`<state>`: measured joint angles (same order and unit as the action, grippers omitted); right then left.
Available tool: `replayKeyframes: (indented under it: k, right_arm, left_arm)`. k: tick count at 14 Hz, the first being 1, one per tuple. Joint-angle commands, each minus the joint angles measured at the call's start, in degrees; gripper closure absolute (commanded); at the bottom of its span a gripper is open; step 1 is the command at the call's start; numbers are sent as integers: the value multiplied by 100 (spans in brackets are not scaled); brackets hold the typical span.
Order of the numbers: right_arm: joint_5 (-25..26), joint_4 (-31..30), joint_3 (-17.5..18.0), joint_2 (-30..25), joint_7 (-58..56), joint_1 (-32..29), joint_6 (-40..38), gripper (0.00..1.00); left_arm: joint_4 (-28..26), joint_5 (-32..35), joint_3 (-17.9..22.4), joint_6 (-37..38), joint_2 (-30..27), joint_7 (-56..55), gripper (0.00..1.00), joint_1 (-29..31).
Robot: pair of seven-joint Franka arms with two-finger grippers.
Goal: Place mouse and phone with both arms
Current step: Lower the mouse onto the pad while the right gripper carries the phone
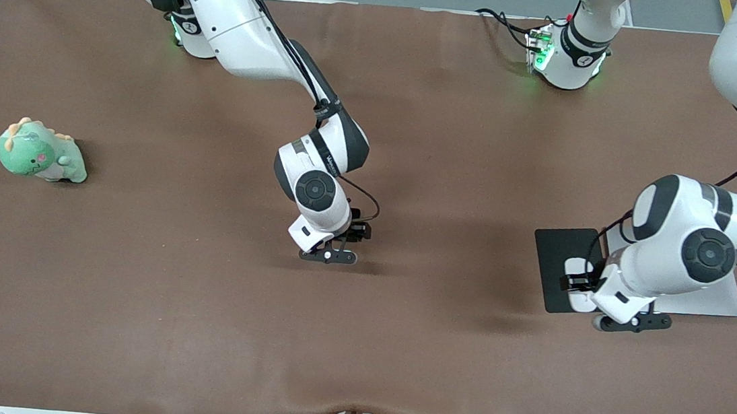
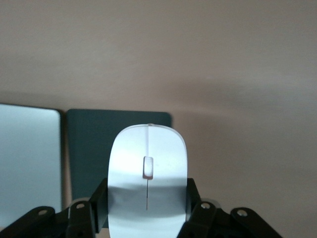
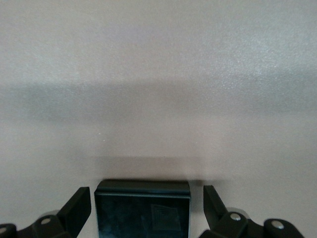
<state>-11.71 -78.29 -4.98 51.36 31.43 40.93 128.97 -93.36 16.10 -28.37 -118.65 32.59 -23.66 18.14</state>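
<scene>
The mouse [image 2: 147, 178], a smooth, glossy white oval with a thin grey line down its middle, is gripped at its sides between the closed fingers of the left gripper [image 2: 147, 210], over a matte dark-grey rectangular pad [image 1: 562, 266] near the edge of the table [image 1: 128, 319] at the left arm's end. A pale flat panel [image 2: 27, 163] is seen lying just beside the pad. The phone [image 3: 142, 208], black, glossy and nearly square, is seen flat on the brown cloth near the table's middle, between the spread fingers of the right gripper [image 3: 143, 210], which are apart from its sides. A soft green dinosaur plush [image 1: 40, 152] is set near the edge at the right arm's end.
</scene>
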Motion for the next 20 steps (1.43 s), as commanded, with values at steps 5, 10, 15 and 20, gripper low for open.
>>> replayKeyframes:
  k: [5, 10, 15, 20]
  right_arm:
    - [-24, 121, -47, 102, 83, 91, 40, 100]
    - [-24, 43, -82, -169, 127, -92, -126, 100]
    - [-24, -396, -73, -1249, -13, -1286, -830, 100]
    - [-24, -1695, -82, -2304, -1093, -2219, -804, 100]
  left_arm:
    - [-1210, -28, -38, -1202, -104, -77, 42, 384]
    - [-1299, 156, 85, -1539, 142, -253, 42, 445]
    - [-1299, 306, 191, -1644, 291, -270, 42, 445]
    - [-1299, 462, 235, -1688, 379, -262, 42, 445]
